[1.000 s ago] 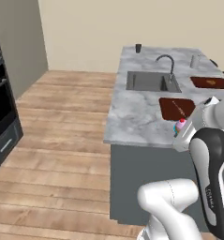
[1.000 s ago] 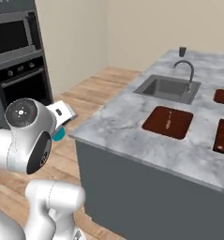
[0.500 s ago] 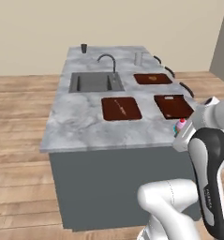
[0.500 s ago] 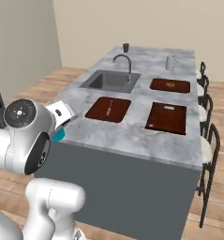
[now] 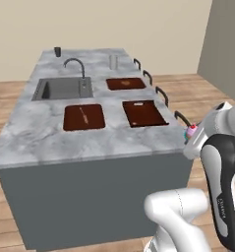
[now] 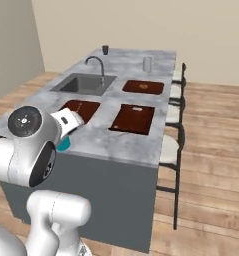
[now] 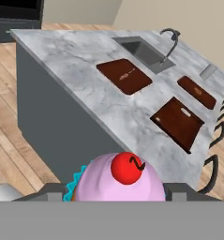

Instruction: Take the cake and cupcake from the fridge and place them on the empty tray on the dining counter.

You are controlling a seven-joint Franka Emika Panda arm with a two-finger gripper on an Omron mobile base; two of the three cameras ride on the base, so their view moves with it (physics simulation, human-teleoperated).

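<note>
Cupcake (image 7: 119, 183) sits clamped between the fingers (image 7: 48, 193), their tips flanking its pink frosting, held off the near edge of the desk (image 7: 85, 70), short of the tray (image 7: 178, 123).

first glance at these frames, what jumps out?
The cupcake, pink frosting with a red cherry over a teal wrapper, sits between the fingers of the gripper right up close in the hand view. Beyond it stretches the marbled dining counter with three dark reddish-brown trays; the tray nearest the stools looks bare. A steel sink with a curved faucet sits at the far side.
</note>
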